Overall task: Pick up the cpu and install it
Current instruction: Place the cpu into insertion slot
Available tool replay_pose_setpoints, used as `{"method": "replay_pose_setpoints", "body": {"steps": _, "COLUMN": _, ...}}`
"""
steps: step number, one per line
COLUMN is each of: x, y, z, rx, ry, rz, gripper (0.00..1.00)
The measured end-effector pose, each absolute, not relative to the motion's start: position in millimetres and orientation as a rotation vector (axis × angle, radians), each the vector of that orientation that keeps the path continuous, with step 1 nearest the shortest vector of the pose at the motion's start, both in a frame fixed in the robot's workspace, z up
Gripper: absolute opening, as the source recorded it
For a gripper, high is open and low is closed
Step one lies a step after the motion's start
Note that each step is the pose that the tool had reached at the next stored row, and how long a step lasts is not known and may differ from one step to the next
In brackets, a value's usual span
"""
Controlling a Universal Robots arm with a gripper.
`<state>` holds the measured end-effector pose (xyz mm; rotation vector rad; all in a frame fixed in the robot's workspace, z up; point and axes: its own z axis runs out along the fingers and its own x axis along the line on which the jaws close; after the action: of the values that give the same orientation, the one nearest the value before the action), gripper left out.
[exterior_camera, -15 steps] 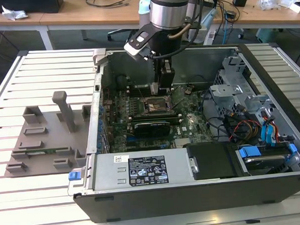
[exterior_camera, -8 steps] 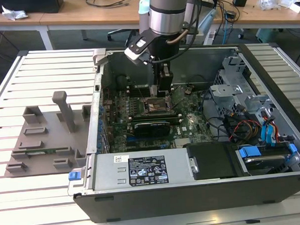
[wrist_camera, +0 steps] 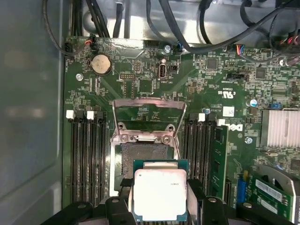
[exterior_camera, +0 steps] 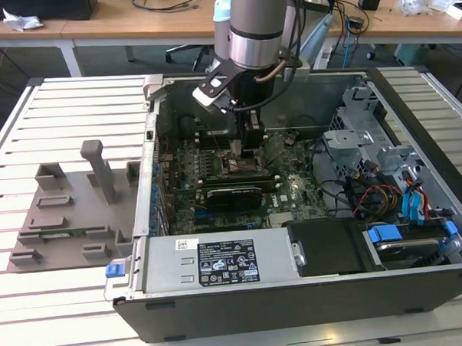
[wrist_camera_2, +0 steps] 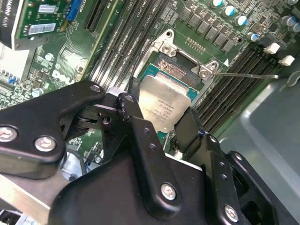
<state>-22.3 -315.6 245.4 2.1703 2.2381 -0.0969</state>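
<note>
A white slatted desk (exterior_camera: pixel 59 111) carries an open computer case (exterior_camera: pixel 245 310), with wooden worktops behind it. Inside the case, the pincer (exterior_camera: pixel 249 145) reaches down to the green motherboard (wrist_camera: pixel 154 70). In both wrist views the pincer pinches the cpu (wrist_camera: pixel 160 194) by two opposite edges, silver top up, and the chip hangs partly over the near side of the socket (wrist_camera: pixel 140 154). I cannot tell whether it touches yet. Just beyond, the socket's dark contact field lies bare, and its hinged metal frame (wrist_camera: pixel 147 115) stands swung open on the far side.

To seat the chip well, I judge it must stay level and square to the socket's walls. Its edges should be centred over the recess before it goes lower. The descent should be straight down, with no sideways slide across the contacts. The grip should ease only once the chip sits flush, clear of the raised frame.
</note>
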Motion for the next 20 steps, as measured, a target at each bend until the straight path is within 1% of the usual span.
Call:
{"method": "replay_pose_setpoints", "body": {"steps": 3, "x": -22, "y": -315, "z": 238, "rx": 2.171, "ry": 2.238, "rz": -0.095, "gripper": 0.55}}
{"method": "replay_pose_setpoints", "body": {"steps": 6, "x": -22, "y": -308, "z": 226, "rx": 2.172, "ry": 2.238, "rz": -0.095, "gripper": 0.55}}
{"method": "replay_pose_setpoints", "body": {"steps": 10, "x": -22, "y": -308, "z": 217, "rx": 2.204, "ry": 2.208, "rz": -0.096, "gripper": 0.55}}
{"method": "replay_pose_setpoints", "body": {"steps": 20, "x": -23, "y": -308, "z": 206, "rx": 2.204, "ry": 2.209, "rz": -0.094, "gripper": 0.55}}
